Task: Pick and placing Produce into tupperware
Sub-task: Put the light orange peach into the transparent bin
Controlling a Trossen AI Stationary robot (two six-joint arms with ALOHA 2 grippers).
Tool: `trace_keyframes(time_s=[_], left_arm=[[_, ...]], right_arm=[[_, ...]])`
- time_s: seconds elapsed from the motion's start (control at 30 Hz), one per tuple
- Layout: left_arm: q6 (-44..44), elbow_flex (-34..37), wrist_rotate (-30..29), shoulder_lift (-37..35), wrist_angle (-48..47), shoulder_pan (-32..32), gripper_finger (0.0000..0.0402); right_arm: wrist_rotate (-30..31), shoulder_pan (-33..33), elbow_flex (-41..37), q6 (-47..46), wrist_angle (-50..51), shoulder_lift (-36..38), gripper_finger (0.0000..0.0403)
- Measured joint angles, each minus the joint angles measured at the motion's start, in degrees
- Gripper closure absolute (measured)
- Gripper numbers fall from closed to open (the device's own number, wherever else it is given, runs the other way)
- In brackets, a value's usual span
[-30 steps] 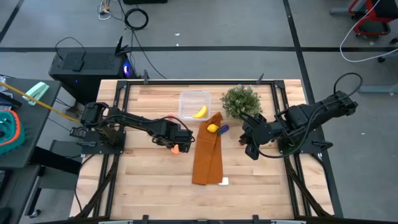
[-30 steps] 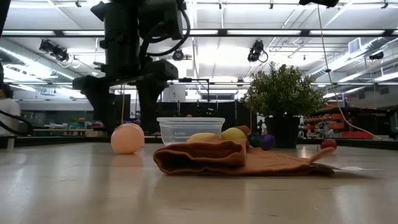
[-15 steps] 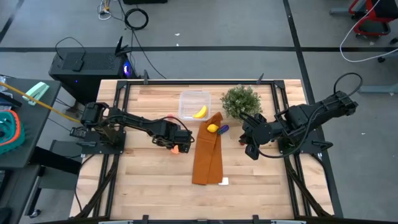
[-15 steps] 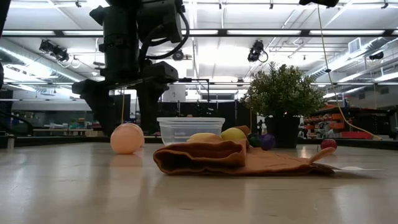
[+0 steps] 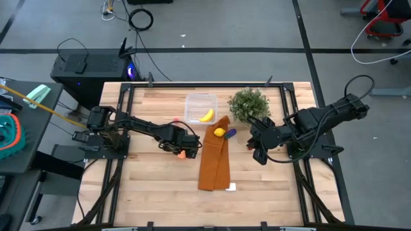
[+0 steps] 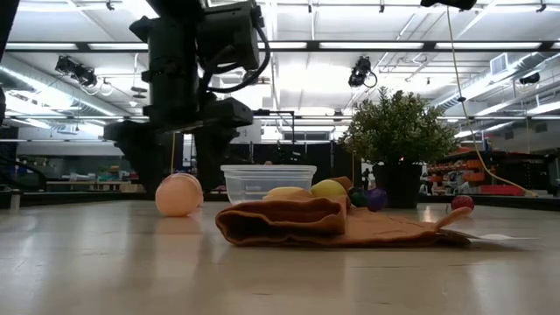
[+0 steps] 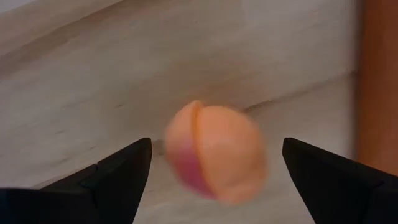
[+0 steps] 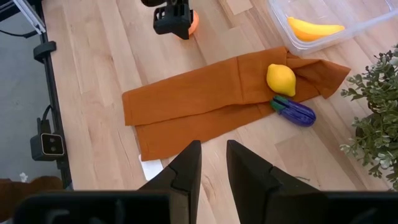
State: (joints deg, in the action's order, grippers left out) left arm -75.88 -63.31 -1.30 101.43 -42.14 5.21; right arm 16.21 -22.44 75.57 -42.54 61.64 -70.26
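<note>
A round orange-pink fruit (image 7: 214,152) rests on the bare wood (image 5: 182,154) left of the orange-brown cloth. My left gripper (image 7: 216,146) hangs open above it, one finger on each side, touching nothing; the low view shows it (image 6: 179,149) over the fruit (image 6: 179,194). The clear tupperware (image 5: 201,107) stands near the far edge with the yellow banana (image 5: 206,115) inside. The lemon (image 5: 219,132) and a purple piece (image 5: 230,133) lie on the cloth's far end. My right gripper (image 8: 213,165) waits at the right (image 5: 258,149), its fingers a narrow gap apart.
The long orange-brown cloth (image 5: 214,160) lies down the table's middle, with a white tag at its near end. A green potted plant (image 5: 249,104) stands right of the tupperware. A small red piece (image 6: 462,203) lies on the table. Bare wood stretches toward the near edge.
My left gripper has come down a little toward the round fruit, staying open. The fruit and the other things have kept their places.
</note>
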Motion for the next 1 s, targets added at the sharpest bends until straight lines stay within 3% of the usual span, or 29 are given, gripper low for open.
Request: trace_keyframes(time_s=[1.0], left_arm=[[2.2,0.0,-0.5,-0.1,0.6,-0.2,0.0033]], right_arm=[[0.0,0.0,0.0,-0.8,-0.7,0.0,0.032]])
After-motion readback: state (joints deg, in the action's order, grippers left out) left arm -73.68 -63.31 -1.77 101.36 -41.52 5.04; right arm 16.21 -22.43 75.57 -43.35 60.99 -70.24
